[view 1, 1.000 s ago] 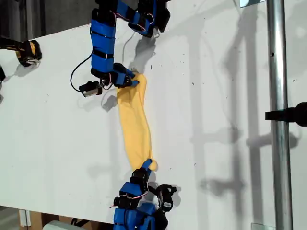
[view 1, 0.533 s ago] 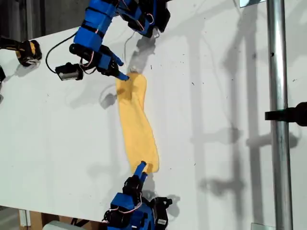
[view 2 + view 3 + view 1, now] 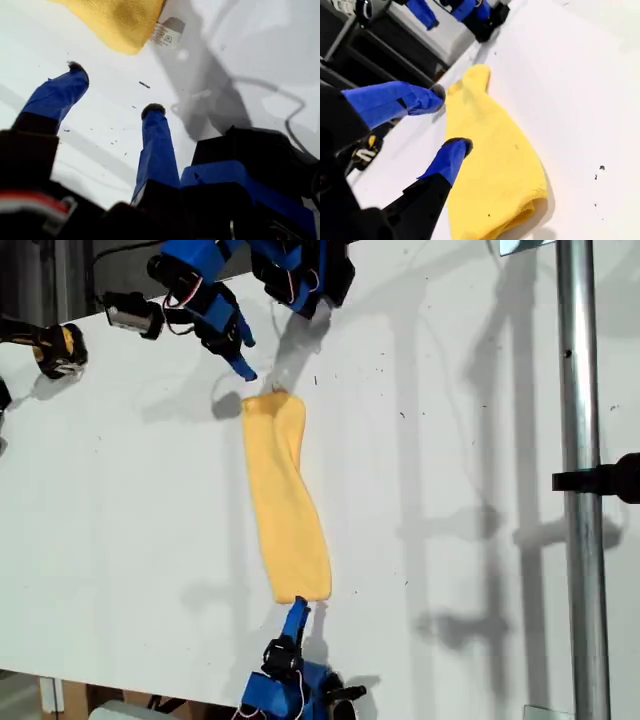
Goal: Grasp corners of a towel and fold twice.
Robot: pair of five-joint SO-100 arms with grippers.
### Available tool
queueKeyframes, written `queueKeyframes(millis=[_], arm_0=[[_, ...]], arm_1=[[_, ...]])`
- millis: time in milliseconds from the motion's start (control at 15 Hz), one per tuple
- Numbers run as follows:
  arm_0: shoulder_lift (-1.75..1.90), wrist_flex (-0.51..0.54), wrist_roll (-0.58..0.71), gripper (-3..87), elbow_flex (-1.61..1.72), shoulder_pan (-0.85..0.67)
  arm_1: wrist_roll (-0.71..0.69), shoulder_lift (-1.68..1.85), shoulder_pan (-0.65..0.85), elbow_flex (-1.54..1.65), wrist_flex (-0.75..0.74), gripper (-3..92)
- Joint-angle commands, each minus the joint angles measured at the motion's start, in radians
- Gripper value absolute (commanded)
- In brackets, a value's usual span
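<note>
Towel [image 3: 285, 500], exterior view: lies flat on the white bench [image 3: 450, 490] as a long narrow yellow band, running from the middle of the far side down toward the near edge. No jaws on it.
- My first gripper [image 3: 245, 358] hangs just off the band's far end, toward the exterior view's left, jaws apart, raised clear of the cloth.
- My second gripper [image 3: 297, 612] points at the band's near end, tip just short of the cloth or barely at it; cannot tell which. Only one blue finger shows plainly here. That arm's body is cut off by the picture's lower edge.
- Metal pole [image 3: 580, 490] stands on the exterior view's right. A small yellow-and-black object [image 3: 58, 348] sits at the exterior view's left edge; too small to identify.

First wrist view: jaws of my first gripper [image 3: 115, 87] spread wide, nothing between them. The towel's [image 3: 117, 22] rounded end lies ahead of the tips, apart from them, with a white tag [image 3: 165, 34] at its edge. Print on the tag is unreadable. Most of the cloth is out of frame.

Second wrist view: my second gripper [image 3: 451, 119] is open, empty. The towel [image 3: 495, 165] lies just beside and beyond the fingertips, folded edge nearest the camera, narrowing toward the other arm in the distance.
</note>
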Motion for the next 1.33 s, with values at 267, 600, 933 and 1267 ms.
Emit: queueKeyframes(millis=[267,600,933,1267], arm_0=[[0.063,-0.095,0.101,11.4,0.081,0.021],[0.063,-0.094,0.075,11.1,0.107,0.035],[0.063,-0.087,0.066,11.2,0.114,0.031],[0.063,-0.071,0.067,11.2,0.104,0.029]], arm_1=[[0.077,0.103,-0.025,0.229,-0.250,30.4],[-0.044,-0.129,0.117,0.407,-0.643,33.9],[-0.028,-0.563,0.086,0.273,-0.804,35.4],[0.057,-0.877,-0.077,-0.018,-0.822,36.9]])
